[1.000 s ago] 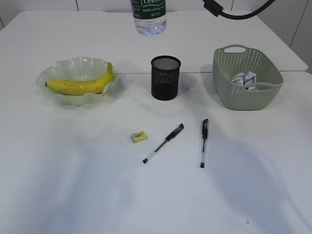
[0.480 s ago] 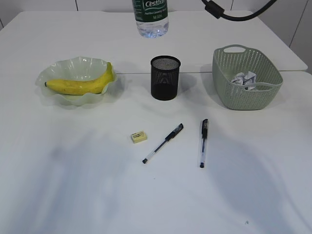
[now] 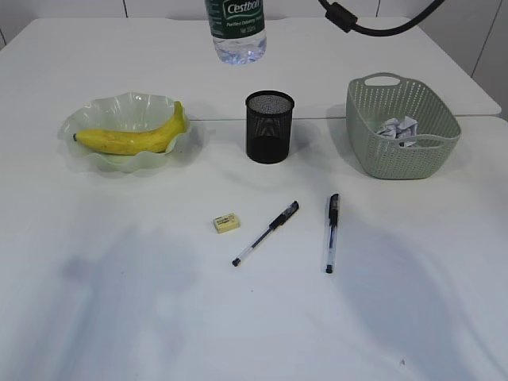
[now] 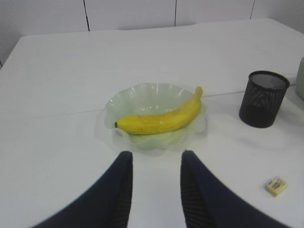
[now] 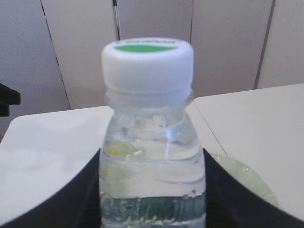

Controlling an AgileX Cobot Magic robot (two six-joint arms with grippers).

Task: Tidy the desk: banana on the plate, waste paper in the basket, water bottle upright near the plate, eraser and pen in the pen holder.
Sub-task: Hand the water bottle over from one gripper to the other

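The clear water bottle (image 3: pixel 235 32) with a green label hangs upright above the far table, cut off by the top edge of the exterior view. My right gripper (image 5: pixel 152 192) is shut on its body (image 5: pixel 149 142), white cap up. The banana (image 3: pixel 131 139) lies in the pale green plate (image 3: pixel 119 105). My left gripper (image 4: pixel 156 156) hovers open and empty high up and well back from that plate (image 4: pixel 142 92) and banana (image 4: pixel 161 119). A yellow eraser (image 3: pixel 226 222) and two pens (image 3: pixel 267 232) (image 3: pixel 331 232) lie on the table in front of the black mesh pen holder (image 3: pixel 269 127). Crumpled waste paper (image 3: pixel 398 127) sits in the green basket (image 3: pixel 361 147).
A black cable (image 3: pixel 373 24) arcs across the top right of the exterior view. The pen holder (image 4: pixel 262 99) and eraser (image 4: pixel 276 185) show to the right of my left gripper. A seam between two tabletops runs behind the plate and pen holder.
The held bottle has drifted a little to the left and slightly lower in the exterior view. Everything on the table stays where it was.
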